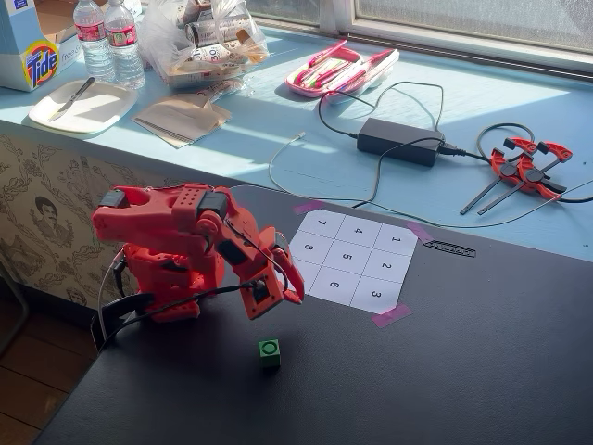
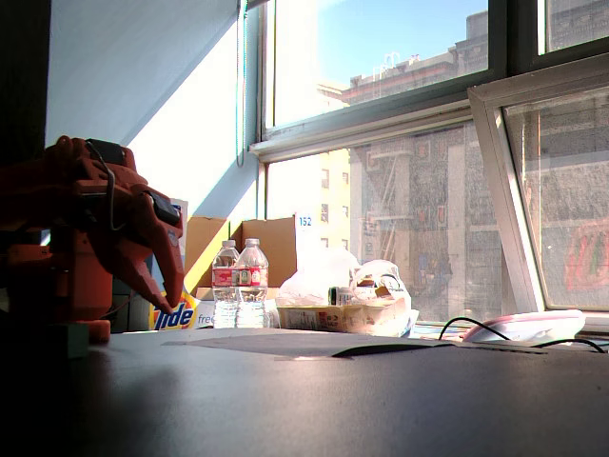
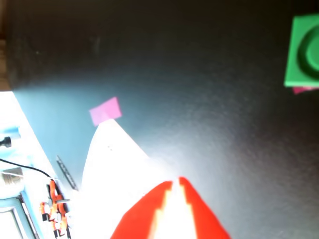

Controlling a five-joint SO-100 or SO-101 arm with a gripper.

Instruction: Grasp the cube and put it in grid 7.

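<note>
The small bright green cube with a dark ring on its top face sits alone on the black tabletop, near the front of a fixed view and well clear of the table's edges. Bare black surface surrounds it on every side. In the wrist view the same cube is cut off by the right border, with a sliver of pink just under it.

The red 3D-printed arm's two-finger gripper hangs above the table, up and to the right of the cube, not touching it. Its tip hovers close to the lower left edge of the white paper sheet printed with a numbered 3x3 grid. The red fingers come to a narrow point in the wrist view with only a thin bright slit between them, so they are nearly pressed together and hold nothing.

The corner square marked 7 lies at the sheet's far left corner (next to 4 and 8), and it is vacant. Pink tape tabs pin the sheet's corners. Beyond the sheet the black table ends against a light blue windowsill carrying a black power brick with cables and red and black clamps.

In the low fixed view the gripper points down at the left, with a broad stretch of dark table to its right.
</note>
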